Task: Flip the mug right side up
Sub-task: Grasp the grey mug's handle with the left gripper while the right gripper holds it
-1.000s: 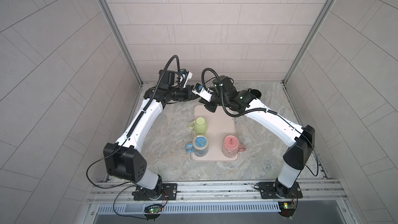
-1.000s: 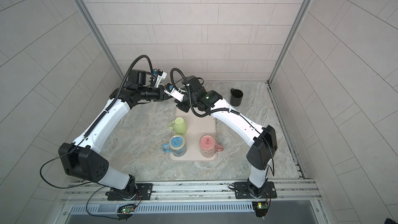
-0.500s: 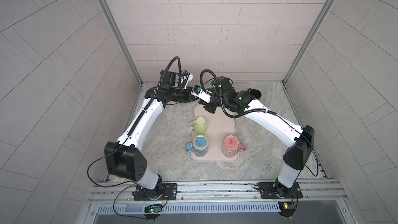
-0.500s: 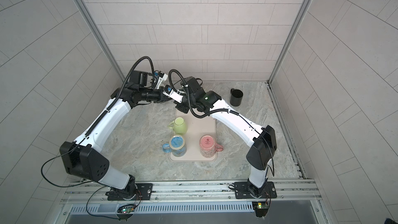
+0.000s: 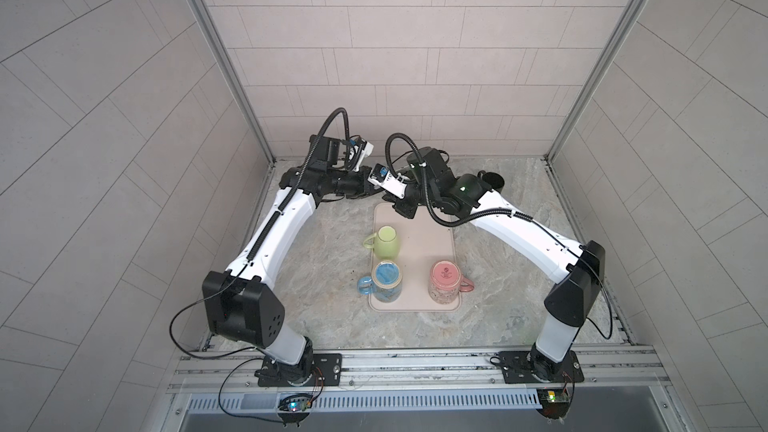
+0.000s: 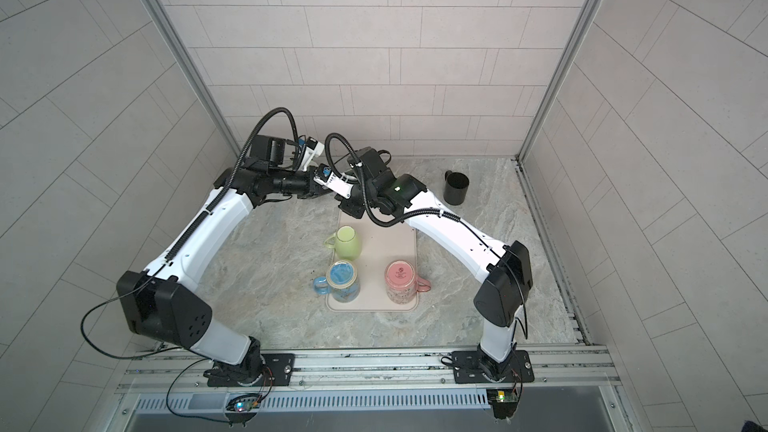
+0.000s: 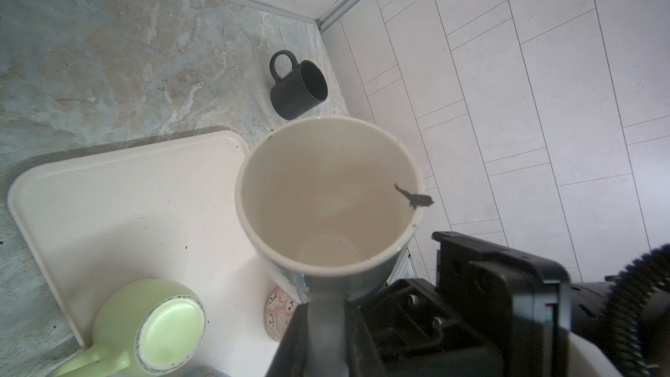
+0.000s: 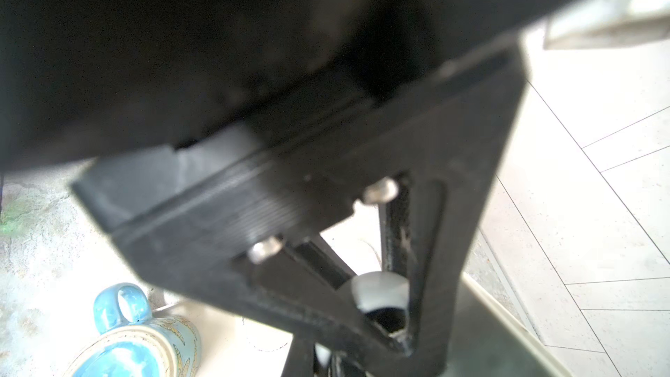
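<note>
Only left wrist view shows inside the mug (image 7: 328,197).

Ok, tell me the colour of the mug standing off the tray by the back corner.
Black, handle included; the mug shows best in the left wrist view.

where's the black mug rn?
In a top view the black mug stands upright on the stone tabletop at the far right, near the back wall. It is off the tray, just beyond the right arm.
</note>
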`<action>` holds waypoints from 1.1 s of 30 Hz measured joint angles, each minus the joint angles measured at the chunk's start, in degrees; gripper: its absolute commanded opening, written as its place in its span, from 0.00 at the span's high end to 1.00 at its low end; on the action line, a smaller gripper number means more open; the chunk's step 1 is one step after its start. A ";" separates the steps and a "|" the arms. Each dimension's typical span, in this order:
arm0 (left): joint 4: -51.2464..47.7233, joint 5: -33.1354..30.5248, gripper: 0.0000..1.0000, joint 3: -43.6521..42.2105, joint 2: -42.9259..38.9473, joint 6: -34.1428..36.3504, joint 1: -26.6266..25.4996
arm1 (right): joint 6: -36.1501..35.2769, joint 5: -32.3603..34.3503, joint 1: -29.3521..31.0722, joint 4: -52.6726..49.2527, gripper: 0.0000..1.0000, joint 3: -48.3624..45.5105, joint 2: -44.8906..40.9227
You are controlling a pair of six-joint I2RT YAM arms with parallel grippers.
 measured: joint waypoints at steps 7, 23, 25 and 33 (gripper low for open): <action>0.07 -1.22 1.00 0.13 0.00 -0.09 0.11 | -0.13 0.15 0.00 0.17 1.00 0.37 0.55; 2.36 -2.95 1.00 2.91 5.07 -1.66 0.94 | 0.74 1.36 -1.60 5.25 0.91 0.37 3.72; 2.40 -3.21 1.00 3.98 6.12 -1.77 0.92 | 0.83 1.55 -1.99 5.81 0.90 0.39 4.02; 1.64 -8.79 1.00 7.58 11.72 -0.94 0.35 | 0.52 4.11 -3.43 5.60 0.85 2.62 7.58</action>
